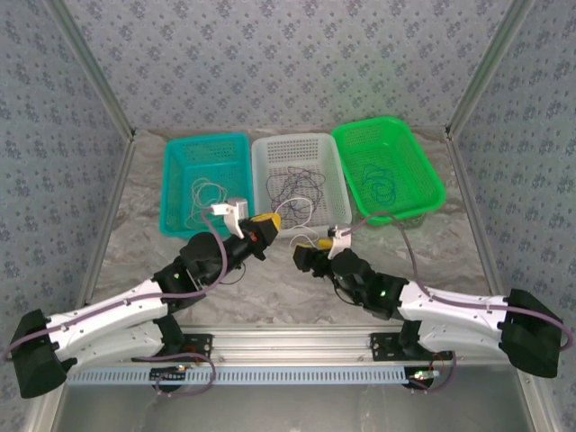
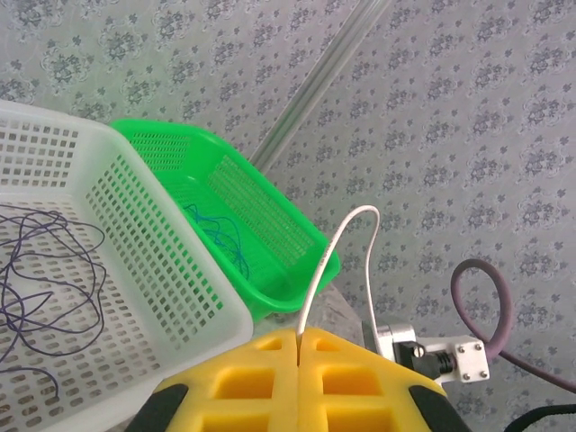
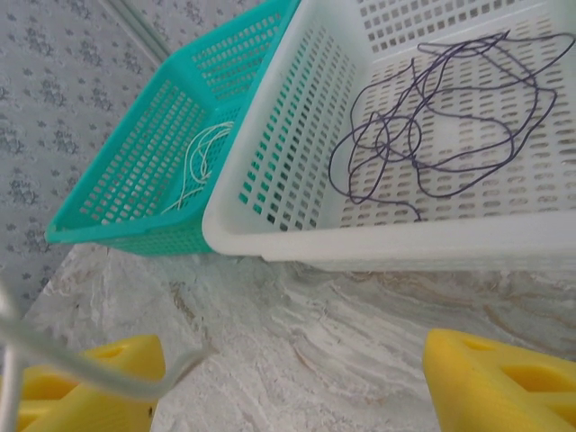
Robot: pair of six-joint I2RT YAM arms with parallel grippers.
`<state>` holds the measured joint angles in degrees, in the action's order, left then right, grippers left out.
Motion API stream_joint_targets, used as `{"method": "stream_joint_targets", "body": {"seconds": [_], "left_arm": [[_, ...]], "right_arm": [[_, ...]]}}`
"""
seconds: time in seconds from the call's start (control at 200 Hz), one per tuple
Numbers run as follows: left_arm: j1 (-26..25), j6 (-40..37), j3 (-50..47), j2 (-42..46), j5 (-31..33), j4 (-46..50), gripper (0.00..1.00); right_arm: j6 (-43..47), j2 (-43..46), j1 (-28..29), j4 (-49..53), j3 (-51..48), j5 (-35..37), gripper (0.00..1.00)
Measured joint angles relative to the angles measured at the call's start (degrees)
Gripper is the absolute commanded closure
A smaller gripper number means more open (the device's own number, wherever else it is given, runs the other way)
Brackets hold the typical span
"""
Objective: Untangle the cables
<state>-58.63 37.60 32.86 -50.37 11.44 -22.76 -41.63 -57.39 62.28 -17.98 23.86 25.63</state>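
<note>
— When you look down from above, what sort of room is it?
— Grey-blue flowered wallpaper all round, metal posts in the corners, and a grey marbled desk. Three baskets stand side by side at the far end: a teal basket, a white basket and a green basket.
— And the cables?
— A loose white cable curls in the teal one, a purple cable in the white one, a blue cable in the green one. Another one, the pinched white cable, loops over the near rim of the white basket beside the left tool. The right tool sits close by, facing it.
— What does the left wrist show?
— The left tool has its yellow pads pressed together on the pinched white cable, which arches up against the wallpaper. Behind are the white basket with purple strands and the green basket with blue ones.
— The right wrist?
— The right tool stands wide open above the bare marbled desk, with nothing between its pads. A blurred pale cable crosses close to one of them. Beyond, the purple cable lies in loops on the white basket's floor.
</note>
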Motion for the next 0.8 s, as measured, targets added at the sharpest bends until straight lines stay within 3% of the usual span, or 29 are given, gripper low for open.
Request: {"method": "stream_joint_targets", "body": {"seconds": [0.29,0.525,0.72,0.799], "left_arm": [[0.0,1.8,0.0,-0.8,-1.1,-3.3,1.0],[0.0,2.7,-0.5,-0.8,-1.8,-6.5,1.0],[0.0,1.4,-0.5,2.8,-1.4,-5.8,1.0],[0.0,-0.1,-0.5,5.2,-0.7,-4.4,1.0]], "right_arm": [[0.1,-0.9,-2.3,-0.1,1.7,0.2,0.24],[0.7,-8.5,-2.8,3.3,7.7,-1.0,0.45],[1.0,-14.1,-2.0,9.2,11.1,-2.5,0.48],[0.8,-15.1,-0.8,11.5,11.0,-2.7,0.6]]}}
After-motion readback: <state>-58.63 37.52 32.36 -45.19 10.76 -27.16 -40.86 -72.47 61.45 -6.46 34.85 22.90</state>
